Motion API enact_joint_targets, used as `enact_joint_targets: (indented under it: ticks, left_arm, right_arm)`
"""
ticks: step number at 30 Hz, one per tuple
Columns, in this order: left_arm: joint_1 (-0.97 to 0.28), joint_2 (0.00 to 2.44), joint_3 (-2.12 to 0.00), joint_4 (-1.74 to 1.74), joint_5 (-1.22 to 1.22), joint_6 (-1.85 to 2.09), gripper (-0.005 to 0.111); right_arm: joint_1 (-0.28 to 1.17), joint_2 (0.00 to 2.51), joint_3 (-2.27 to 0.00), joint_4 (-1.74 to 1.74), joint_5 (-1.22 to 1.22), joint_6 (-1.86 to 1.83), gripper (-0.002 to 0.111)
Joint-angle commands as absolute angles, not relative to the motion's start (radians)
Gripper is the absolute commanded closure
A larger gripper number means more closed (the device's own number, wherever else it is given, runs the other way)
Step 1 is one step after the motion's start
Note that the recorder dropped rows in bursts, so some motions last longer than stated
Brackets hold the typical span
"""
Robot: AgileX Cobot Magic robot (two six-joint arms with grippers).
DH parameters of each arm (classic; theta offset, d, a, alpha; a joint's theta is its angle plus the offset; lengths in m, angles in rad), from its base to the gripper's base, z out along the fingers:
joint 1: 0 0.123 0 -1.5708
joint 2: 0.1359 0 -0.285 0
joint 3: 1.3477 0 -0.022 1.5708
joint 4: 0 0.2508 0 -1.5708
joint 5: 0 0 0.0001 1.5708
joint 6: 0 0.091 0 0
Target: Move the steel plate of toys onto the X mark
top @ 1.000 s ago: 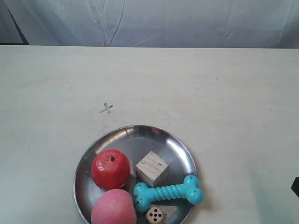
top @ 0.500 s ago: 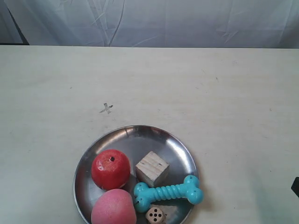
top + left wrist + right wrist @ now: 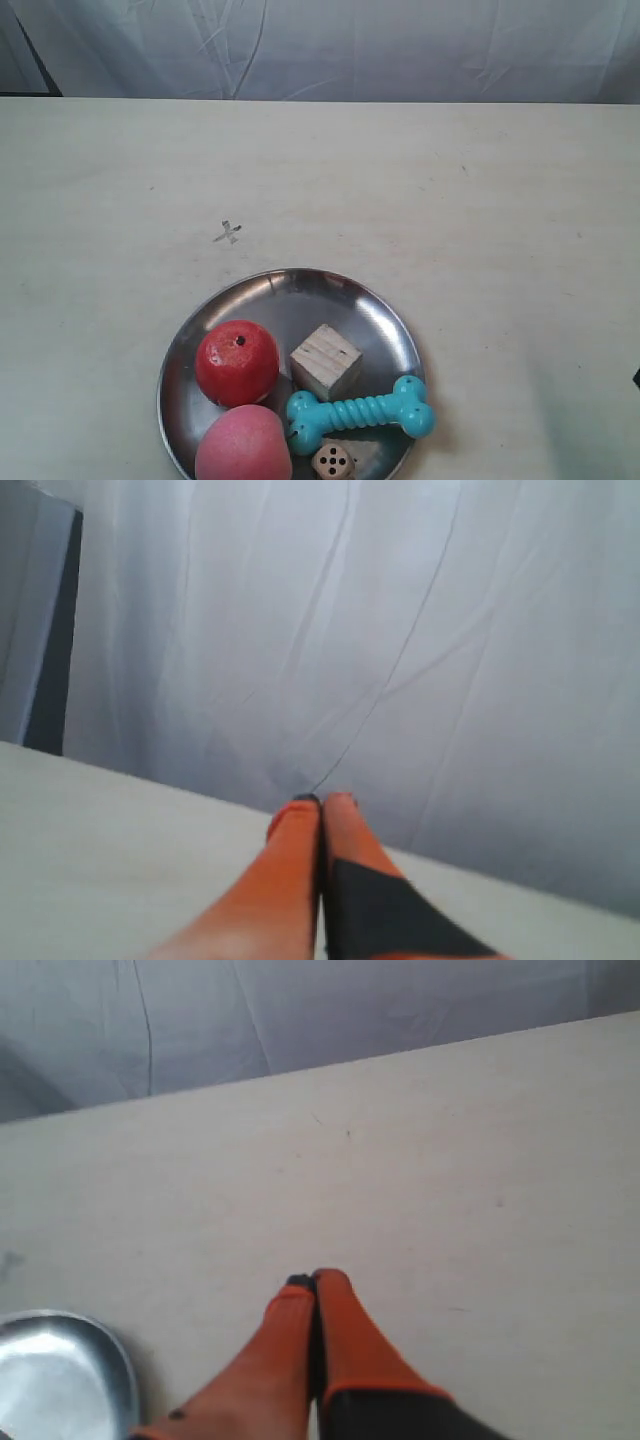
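The steel plate (image 3: 290, 295) lies at the near middle of the table in the exterior view, holding a red apple (image 3: 236, 362), a pink peach (image 3: 243, 445), a wooden cube (image 3: 325, 361), a turquoise bone (image 3: 361, 411) and a small die (image 3: 332, 461). The faint X mark (image 3: 228, 233) sits on bare table just beyond the plate, a little to its left. My right gripper (image 3: 315, 1282) is shut and empty over bare table, with the plate's rim (image 3: 70, 1370) off to its side. My left gripper (image 3: 322, 800) is shut, empty, pointing at the curtain.
A white curtain (image 3: 330, 50) hangs behind the table's far edge. A dark bit of the arm at the exterior view's right (image 3: 636, 378) just shows at the frame edge. A dark panel (image 3: 55, 640) stands beside the curtain in the left wrist view.
The dark arm part at the exterior view's right edge has slid almost out of frame. The plate and toys have not moved.
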State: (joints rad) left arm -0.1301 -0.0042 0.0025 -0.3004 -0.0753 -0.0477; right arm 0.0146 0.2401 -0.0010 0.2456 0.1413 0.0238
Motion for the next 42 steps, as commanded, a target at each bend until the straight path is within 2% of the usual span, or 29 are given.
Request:
enact_joint_targets:
  ticks: [1,8,17,20,23,27,31,35,42]
  left_arm:
    - [-0.133,0.0,0.0,-0.42,-0.221,-0.054,0.106]
    - [-0.133,0.0,0.0,-0.503,-0.296,-0.054,0.106]
    - [-0.133,0.0,0.0,-0.787,-0.076,-0.123,0.107]
    - [-0.133,0.007,-0.043,-0.789,-0.02,-0.125,0.107]
    - [-0.133,0.068,-0.138,-0.824,0.015,-0.125,0.107]
    - [-0.133,0.243,-0.31,-0.657,0.1,-0.117,0.107]
    - [-0.133,0.526,-0.503,-0.414,0.301,-0.115,0.107]
    - [-0.133,0.854,-0.663,-0.287,0.526,-0.063,0.107]
    - [-0.133,1.192,-0.737,-0.307,0.613,0.035,0.107]
  right_arm:
    - [0.011,0.238,0.0,0.588,0.069,0.024,0.108]
    - [0.011,0.238,0.0,0.861,0.066,0.024,0.108]
    - [0.011,0.238,0.0,0.945,0.081,0.03,0.108]
    - [0.011,0.249,-0.075,0.976,0.148,0.046,0.109]
    - [0.011,0.317,-0.233,0.835,0.238,0.046,0.109]
    - [0.011,0.561,-0.504,0.428,0.392,0.133,0.109]
    - [0.011,0.881,-0.785,0.127,0.73,0.191,0.109]
    - [0.011,1.15,-0.922,0.096,0.858,0.1,0.109]
    - [0.011,1.455,-0.943,0.291,0.841,-0.126,0.109]
